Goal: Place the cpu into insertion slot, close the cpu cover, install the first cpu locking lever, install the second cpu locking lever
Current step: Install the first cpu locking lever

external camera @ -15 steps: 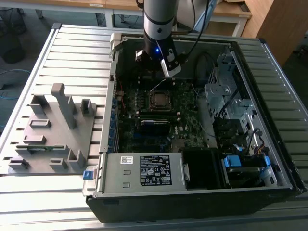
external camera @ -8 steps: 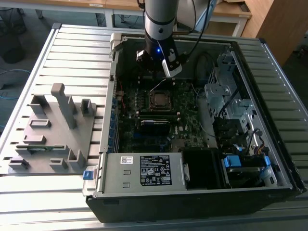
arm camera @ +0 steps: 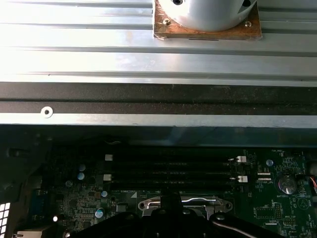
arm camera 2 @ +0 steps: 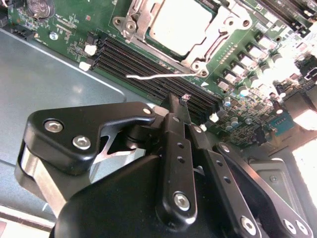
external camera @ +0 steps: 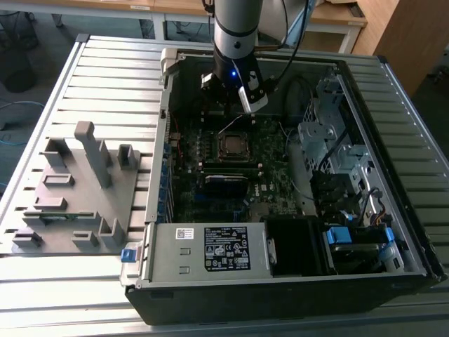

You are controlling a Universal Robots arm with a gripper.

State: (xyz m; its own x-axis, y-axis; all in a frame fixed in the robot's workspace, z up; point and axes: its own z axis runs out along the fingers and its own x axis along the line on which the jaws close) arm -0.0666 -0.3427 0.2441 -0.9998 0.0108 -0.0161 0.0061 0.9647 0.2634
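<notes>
Bright glare washes the cpu (arm camera 2: 178, 27) and slatted table (arm camera: 148, 54); the case interior (external camera: 189, 91) lies dim.

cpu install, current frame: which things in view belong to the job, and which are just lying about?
Job:
- hand, hanging above the board
- cpu
- cpu cover, down around it
- locking lever, apparently unlatched

Lying about:
- memory slots
- grey fixture tray
- power supply
- drive cage
</notes>
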